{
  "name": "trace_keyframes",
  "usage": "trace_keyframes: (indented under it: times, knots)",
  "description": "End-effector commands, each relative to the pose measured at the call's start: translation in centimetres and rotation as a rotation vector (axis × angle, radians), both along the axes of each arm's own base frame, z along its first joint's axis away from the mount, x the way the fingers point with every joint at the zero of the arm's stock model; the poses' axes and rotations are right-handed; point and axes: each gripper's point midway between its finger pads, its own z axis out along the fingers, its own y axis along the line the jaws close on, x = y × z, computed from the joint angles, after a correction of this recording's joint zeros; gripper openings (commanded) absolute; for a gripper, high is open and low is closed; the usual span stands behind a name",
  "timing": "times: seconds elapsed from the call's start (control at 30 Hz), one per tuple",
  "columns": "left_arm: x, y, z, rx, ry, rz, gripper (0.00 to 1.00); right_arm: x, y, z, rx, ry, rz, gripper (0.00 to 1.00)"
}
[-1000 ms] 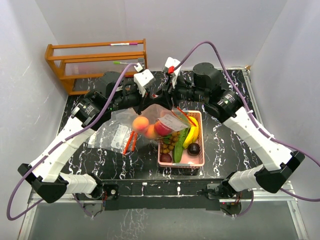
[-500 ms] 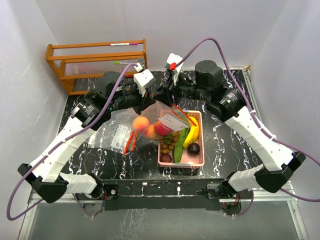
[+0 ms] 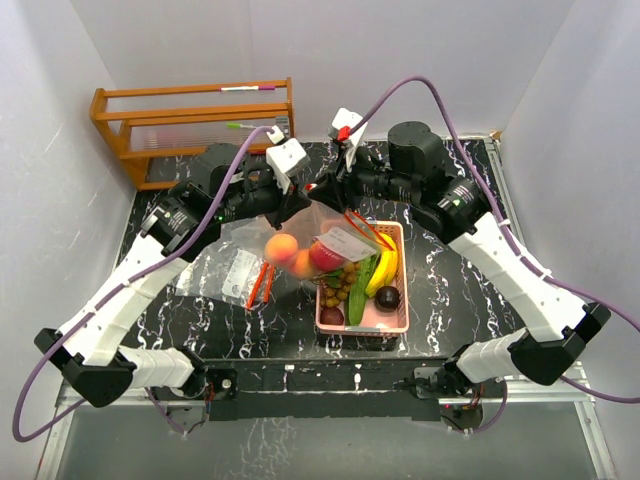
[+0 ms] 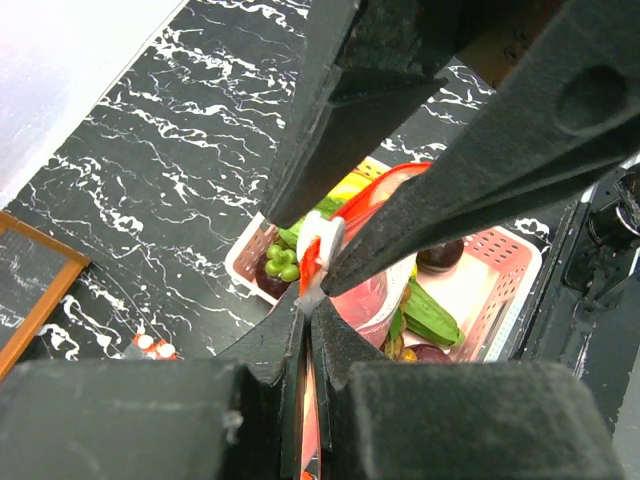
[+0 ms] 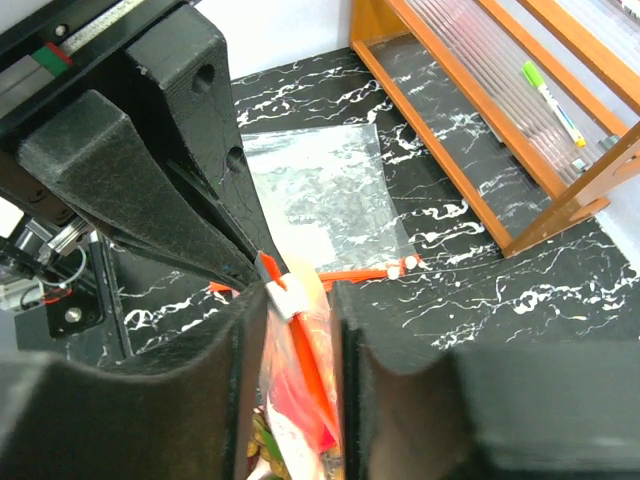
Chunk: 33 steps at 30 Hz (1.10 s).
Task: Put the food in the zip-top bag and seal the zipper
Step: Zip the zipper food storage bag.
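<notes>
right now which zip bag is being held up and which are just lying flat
The zip-top bag with orange and red fruit inside hangs between both tools; the empty bags lie flat on the table, left of it.

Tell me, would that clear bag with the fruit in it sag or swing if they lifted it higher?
Probably sags: the bag is thin crumpled film pinched only at its red top edge. The round fruit inside would likely pull it downward.

Zip-top bags (image 3: pixel 300 235): 3
Pink baskets (image 3: pixel 392 318): 1
Wooden racks (image 3: pixel 190 125): 1
Bananas (image 3: pixel 384 268): 1 bunch
Pincers (image 3: pixel 298 195): 2
</notes>
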Motion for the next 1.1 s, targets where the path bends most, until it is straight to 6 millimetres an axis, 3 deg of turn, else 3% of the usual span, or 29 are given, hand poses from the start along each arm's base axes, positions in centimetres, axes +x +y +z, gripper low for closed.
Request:
trace_keyframes:
  times: [0.0,0.1,0.13,0.33,0.53,0.87,1.07]
  knots:
    - [-1.0,0.7,3.3,-0.068,-0.066,-0.003,0.00,0.3,-0.3,2.4,0.044,-0.050,-0.033,0.28]
    - [-0.9,0.9,3.4,-0.068,-0.071,0.014,0.00,0.3,-0.3,2.4,0.044,-0.048,-0.034,0.09]
    - [-0.8,1.1,3.5,-0.070,-0.074,0.024,0.00,0.3,-0.3,2.4,0.040,-0.045,-0.038,0.08]
    - [-0.7,1.7,4.8,-0.094,-0.109,0.055,0.00,0.4,-0.8,1.9,0.024,-0.035,-0.059,0.08]
    - [-0.7,2.2,4.8,-0.084,-0.116,0.075,0.00,0.3,-1.4,1.3,0.007,-0.031,-0.080,0.08]
    - [-1.8,0.9,3.7,-0.078,-0.135,-0.046,0.01,-1.3,-0.5,3.3,0.058,-0.055,0.025,0.08]
    - [-1.6,0.7,4.3,-0.095,-0.194,-0.061,0.19,-2.1,0.0,3.5,0.062,-0.051,0.079,0.08]
